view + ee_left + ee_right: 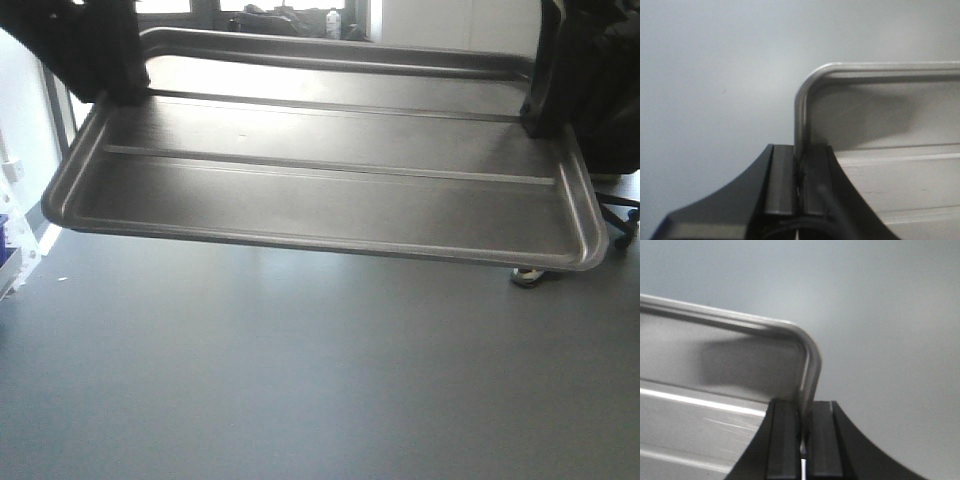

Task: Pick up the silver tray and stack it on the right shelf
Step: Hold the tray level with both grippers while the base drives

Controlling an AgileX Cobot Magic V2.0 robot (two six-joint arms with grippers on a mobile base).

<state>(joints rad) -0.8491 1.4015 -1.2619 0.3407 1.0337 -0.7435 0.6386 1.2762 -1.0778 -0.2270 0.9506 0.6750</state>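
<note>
Since the tray (320,200) looks stiff, light and slippery, rim holds seem best: left gripper (799,182) and right gripper (803,427) each clamp one end rim.

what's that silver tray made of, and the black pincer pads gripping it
The shallow rectangular silver tray looks like brushed metal, probably steel or aluminium: fine grain lines, bright glints on its rolled rim. The pads of the left pincer and right pincer look like matte black plastic or rubber; no shine, so I cannot tell which.
</note>
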